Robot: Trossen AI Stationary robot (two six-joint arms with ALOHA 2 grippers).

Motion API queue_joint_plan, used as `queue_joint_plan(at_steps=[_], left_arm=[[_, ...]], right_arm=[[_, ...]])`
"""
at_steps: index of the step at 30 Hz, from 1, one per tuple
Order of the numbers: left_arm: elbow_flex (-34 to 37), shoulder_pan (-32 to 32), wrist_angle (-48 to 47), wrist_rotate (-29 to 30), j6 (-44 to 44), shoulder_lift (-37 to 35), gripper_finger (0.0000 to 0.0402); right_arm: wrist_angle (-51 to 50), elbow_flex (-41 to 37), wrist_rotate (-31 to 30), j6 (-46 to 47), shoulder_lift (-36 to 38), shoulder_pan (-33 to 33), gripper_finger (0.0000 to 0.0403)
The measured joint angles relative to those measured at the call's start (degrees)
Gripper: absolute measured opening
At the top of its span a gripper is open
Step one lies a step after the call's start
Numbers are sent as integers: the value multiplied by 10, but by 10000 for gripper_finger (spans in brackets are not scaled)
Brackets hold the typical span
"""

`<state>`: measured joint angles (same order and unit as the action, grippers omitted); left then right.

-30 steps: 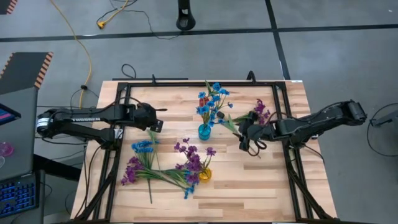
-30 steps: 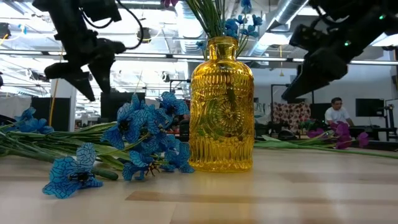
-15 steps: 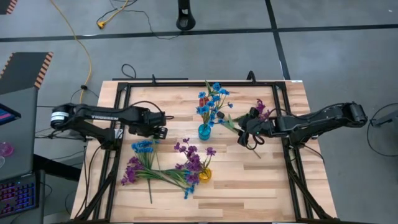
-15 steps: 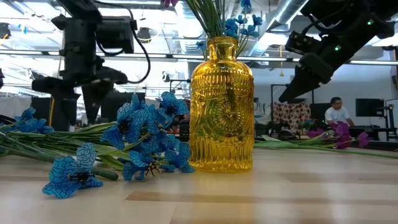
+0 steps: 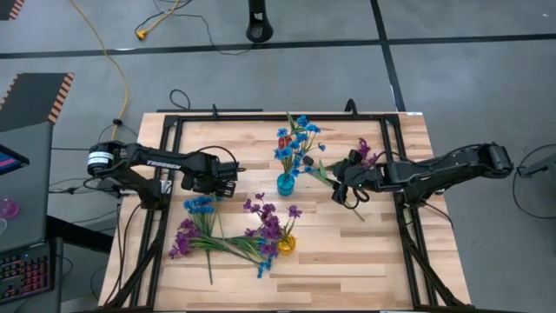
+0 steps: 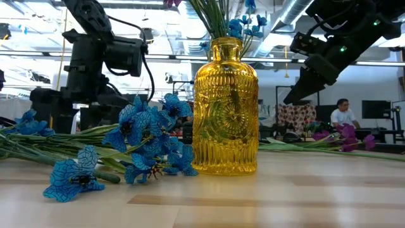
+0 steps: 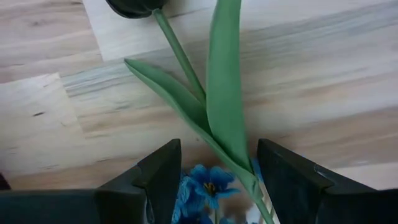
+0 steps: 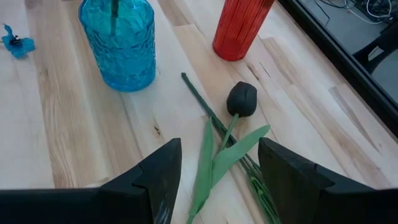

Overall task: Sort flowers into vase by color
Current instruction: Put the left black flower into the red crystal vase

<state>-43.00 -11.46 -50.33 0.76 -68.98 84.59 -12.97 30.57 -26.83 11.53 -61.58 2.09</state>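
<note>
Pale wood makes up the table point(image 5: 365, 252), which fills the middle of the overhead picture. Across its lower left, loose blue and purple flowers point(image 5: 221, 233) are spread, and a yellow vase point(image 5: 286, 243) is seen at their right edge. At the centre a blue vase point(image 5: 286, 183) is already filled with blue sprigs.

At centre left, the left gripper point(image 5: 228, 181) is held just above the loose pile with its jaws spread and nothing between them. In its wrist picture a dark-budded tulip point(image 7: 186, 68) is seen lying flat on the wood, its stem and long leaves running between the open fingertips, with a blue bloom point(image 7: 208, 183) beneath.

At centre right, the right gripper point(image 5: 340, 188) is likewise held released and empty. A second dark tulip point(image 8: 239, 99) is shown lying before it, near a red vase point(image 8: 239, 25).

These sprigs are judged to be very light, with thin, springy stems and soft fabric leaves that would slip or bend if pinched. A hold on the bare stem, just below the leaves, is judged the firmest.
</note>
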Motion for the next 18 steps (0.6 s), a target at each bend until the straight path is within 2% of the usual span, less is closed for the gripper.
queue_joint_plan(at_steps=[6,18], left_arm=[[0,0,2,13,-9,-2,196],[0,0,3,26,-20,-2,107]], right_arm=[[0,0,0,-2,0,0,240],[0,0,-1,-2,0,0,240]])
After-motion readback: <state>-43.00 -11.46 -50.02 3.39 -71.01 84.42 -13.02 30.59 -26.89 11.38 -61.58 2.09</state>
